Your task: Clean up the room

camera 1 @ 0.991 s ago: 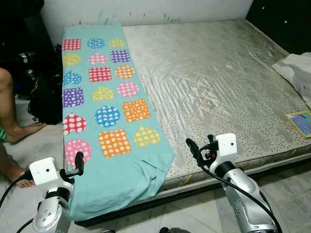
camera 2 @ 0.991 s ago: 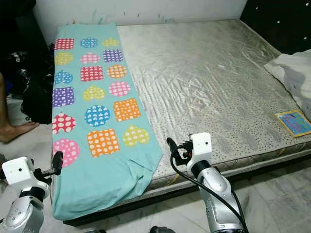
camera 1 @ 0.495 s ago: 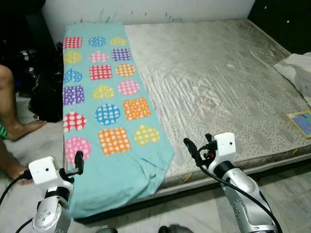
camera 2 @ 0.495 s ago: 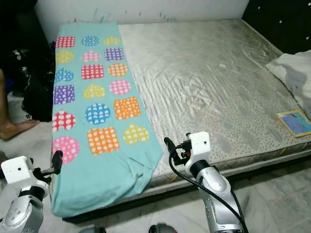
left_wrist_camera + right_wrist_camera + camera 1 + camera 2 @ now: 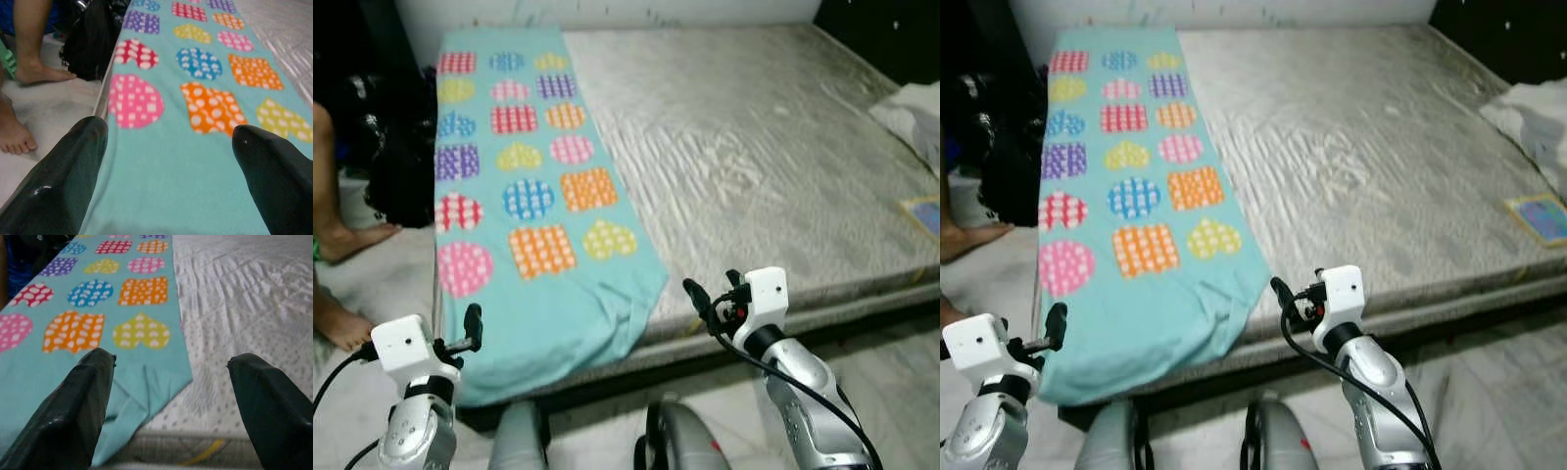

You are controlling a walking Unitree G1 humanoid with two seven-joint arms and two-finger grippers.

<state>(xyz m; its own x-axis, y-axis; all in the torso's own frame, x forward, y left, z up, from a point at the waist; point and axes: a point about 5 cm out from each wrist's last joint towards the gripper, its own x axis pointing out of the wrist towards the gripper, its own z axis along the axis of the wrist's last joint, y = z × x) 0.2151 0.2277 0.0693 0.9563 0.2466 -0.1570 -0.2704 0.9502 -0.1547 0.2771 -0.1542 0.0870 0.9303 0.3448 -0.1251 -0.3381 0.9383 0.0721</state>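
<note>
Fabric is what the coming move turns on: a turquoise blanket (image 5: 533, 186) printed with dotted hearts, circles and squares lies as a long strip down the left side of the mattress (image 5: 773, 147), its long axis running from the upper left of the head frames toward the lower centre, where its near end droops over the foot edge of the bed. Both arms are raised in front of that edge. In the lower left of the frame, the left gripper (image 5: 470, 328) sits just before the blanket's hanging left corner, fingers spread wide with nothing between them; its wrist view looks straight along the strip, one black finger (image 5: 63, 181) over the left hem beside the floor. Lower centre-right, the right gripper (image 5: 710, 299) is equally wide and empty, and its wrist view puts the blanket's lower right corner between its fingers (image 5: 80, 406), bare mattress to the other side. So the near end lies ahead of both grippers, each close to its own corner; the left looks slightly nearer the cloth. A person's bare feet (image 5: 342, 284) stand on the floor at the left edge, next to a black bag (image 5: 401, 176). At the right edge, a white pillow (image 5: 915, 113) and a small picture book (image 5: 925, 213) rest on the mattress.
</note>
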